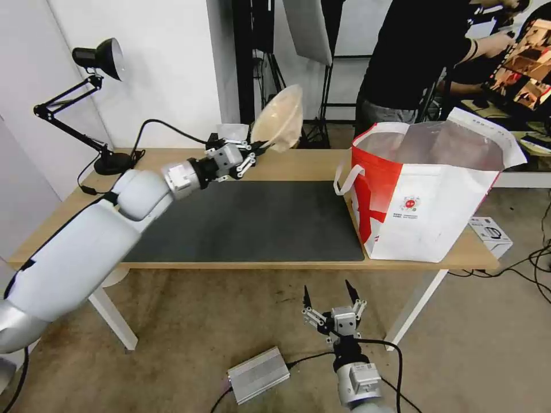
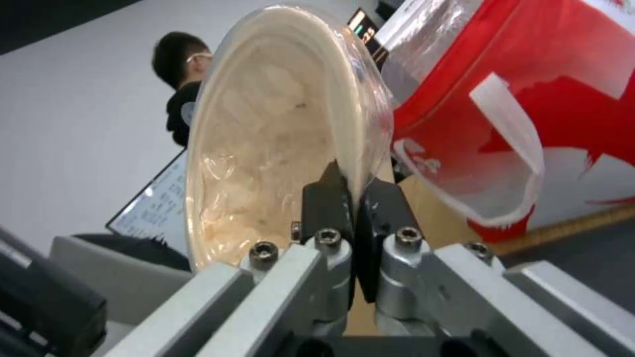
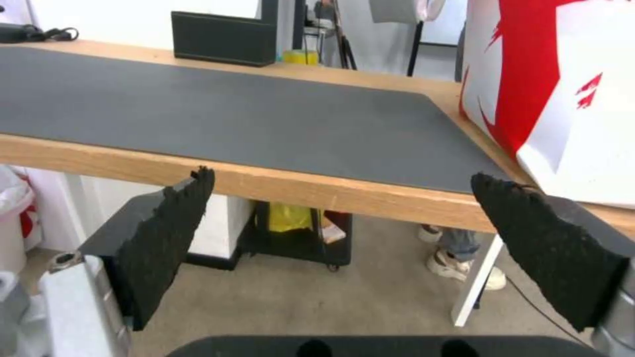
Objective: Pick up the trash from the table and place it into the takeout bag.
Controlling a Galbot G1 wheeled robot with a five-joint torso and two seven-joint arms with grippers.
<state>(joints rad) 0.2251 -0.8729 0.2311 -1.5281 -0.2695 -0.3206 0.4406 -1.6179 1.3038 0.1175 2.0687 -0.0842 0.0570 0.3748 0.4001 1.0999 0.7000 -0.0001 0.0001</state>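
Note:
A tan shallow pulp bowl [image 1: 279,119], one piece of the trash, hangs tilted on edge above the table's [image 1: 298,165] back. My left gripper [image 1: 256,150] is shut on its rim. In the left wrist view the black fingers [image 2: 329,196] pinch the bowl's [image 2: 265,139] edge. The white-and-red takeout bag [image 1: 425,195] stands open on the right end of the table, foil lining showing, apart from the bowl. My right gripper [image 1: 327,293] hangs open below the table's front edge, with nothing between its pads [image 3: 175,223].
A dark grey mat [image 1: 252,221] covers the table's middle. A black desk lamp [image 1: 97,63] stands at the back left. A black tissue box [image 3: 222,37] sits at the back edge. A small white box [image 1: 491,232] and a silver unit [image 1: 258,376] lie on the floor.

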